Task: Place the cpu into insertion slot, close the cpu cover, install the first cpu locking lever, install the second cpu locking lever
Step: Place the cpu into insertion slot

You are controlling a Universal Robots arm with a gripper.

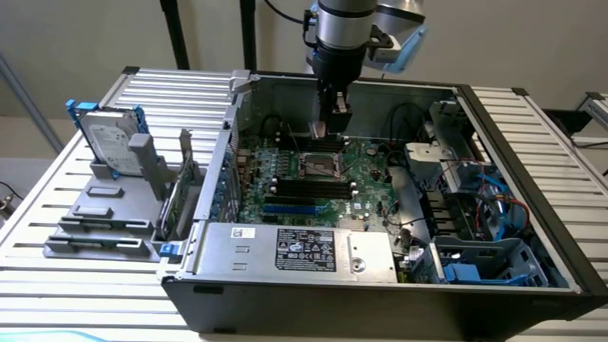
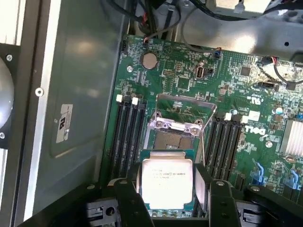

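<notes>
My jaws grip the cpu [image 2: 166,182] by its edges. It hangs near the insertion slot [image 2: 170,141], whose cpu cover [image 2: 187,98] stands raised.

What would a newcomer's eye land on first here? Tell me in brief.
First, the cpu, pale and square, held in the gripper over the insertion slot on the green board. Past the slot, the cpu cover stands tilted up, open. In the exterior view, the arm reaches down into the open computer case, beyond the labelled grey box.
</notes>
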